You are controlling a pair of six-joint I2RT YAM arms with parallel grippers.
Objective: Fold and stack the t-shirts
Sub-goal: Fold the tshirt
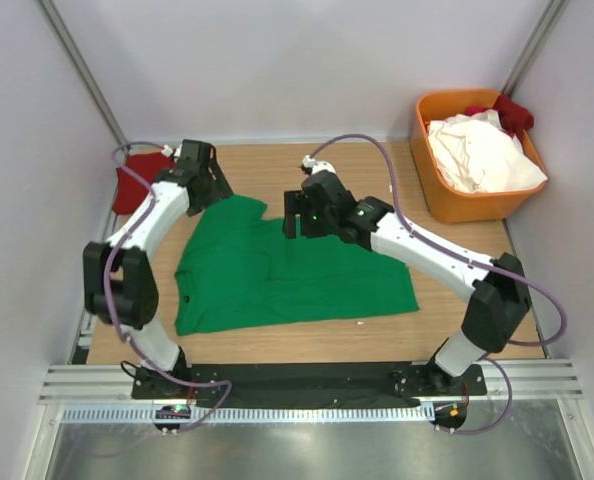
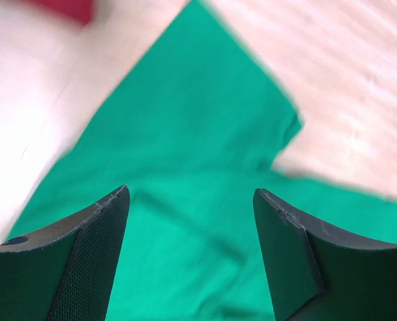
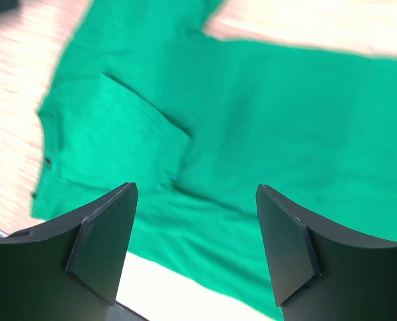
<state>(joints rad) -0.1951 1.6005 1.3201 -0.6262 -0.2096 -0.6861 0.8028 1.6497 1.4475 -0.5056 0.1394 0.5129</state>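
– Green t-shirt (image 1: 287,275) lies spread on the table (image 1: 307,170); left gripper (image 2: 192,200) and right gripper (image 3: 197,194) hover over it, jaws apart, empty.
– Advice?
– I'd have you grip both far corners squarely, lift together, keep the fold straight.

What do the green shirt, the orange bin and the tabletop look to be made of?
Green shirt: soft matte knit fabric, probably cotton; it lies limp, with creases and a folded flap.
Orange bin: rigid moulded plastic by its look; the walls are smooth with a slight sheen.
Tabletop: wood or wood-look laminate; pale grain lines show, but I cannot tell which.
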